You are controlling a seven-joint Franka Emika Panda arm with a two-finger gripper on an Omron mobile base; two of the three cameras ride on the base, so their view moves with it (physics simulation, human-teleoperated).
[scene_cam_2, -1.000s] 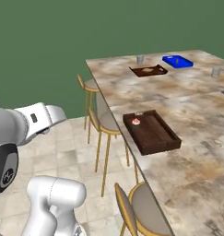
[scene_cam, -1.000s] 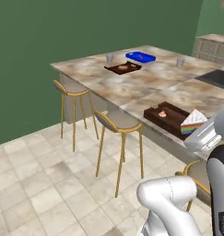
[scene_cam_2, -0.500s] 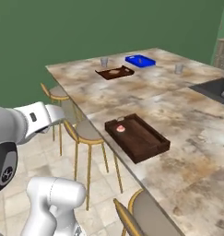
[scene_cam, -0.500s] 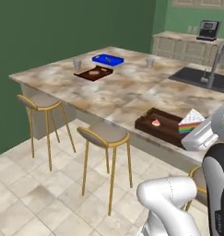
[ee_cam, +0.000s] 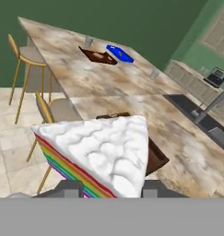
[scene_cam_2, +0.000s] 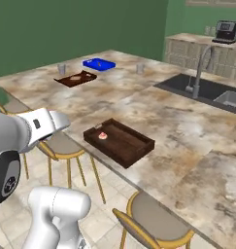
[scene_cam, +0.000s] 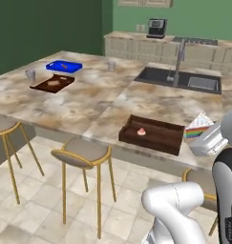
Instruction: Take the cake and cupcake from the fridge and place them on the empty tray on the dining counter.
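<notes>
The cake (ee_cam: pixel 99 156), a rainbow-layered wedge with a white top, sits between my fingers (ee_cam: pixel 72 189), and my gripper (ee_cam: pixel 111 190) is shut on it. In the left base view the cake (scene_cam: pixel 199 127) hangs just off the dining counter's (scene_cam: pixel 89 105) near edge, right of the tray (scene_cam: pixel 160 141). The dark brown tray (scene_cam_2: pixel 126 148) lies near that edge with the pink cupcake (scene_cam_2: pixel 103 136) inside its left end. The cupcake (scene_cam: pixel 142 132) stands upright. Behind the cake, a corner of the tray (ee_cam: pixel 156 159) shows in the hand view. The fridge is out of view.
A dark sink (scene_cam: pixel 179 78) with a tall faucet (scene_cam: pixel 177 62) is set into the counter behind the tray. Far left lie a second brown tray (scene_cam: pixel 53 83), a blue tray (scene_cam: pixel 64 66) and two glasses (scene_cam: pixel 30 74). Stools (scene_cam: pixel 81 152) stand along the counter's near side.
The whole picture has swung as the base drove. The tray and sink now sit nearer and more central. The cake has stayed in my gripper throughout.
</notes>
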